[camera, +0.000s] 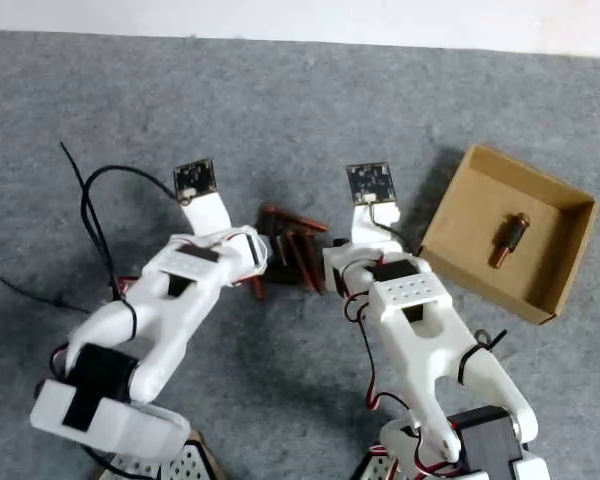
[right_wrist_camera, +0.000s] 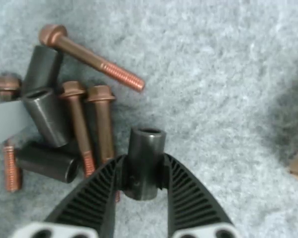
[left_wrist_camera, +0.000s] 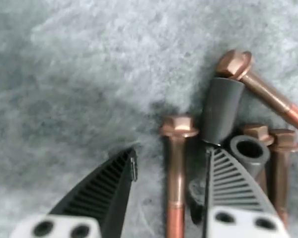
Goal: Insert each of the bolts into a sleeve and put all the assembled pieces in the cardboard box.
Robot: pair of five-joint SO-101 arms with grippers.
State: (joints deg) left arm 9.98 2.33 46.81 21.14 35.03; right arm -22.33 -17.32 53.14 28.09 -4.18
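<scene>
Several bolts crowd sleeves | right hand clamps sleeve | grey carpet

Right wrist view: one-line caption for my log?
Right claw grips a dark sleeve beside loose copper bolts and sleeves on grey carpet.

We see coppery metal bolts, faintly glossy; matt dark sleeves, perhaps plastic; rough grey carpet; matt cardboard box.

Grey carpet, white strip
The grey carpet lies flat under the fingers and spreads out all round them; the white strip borders it far beyond them.
</scene>
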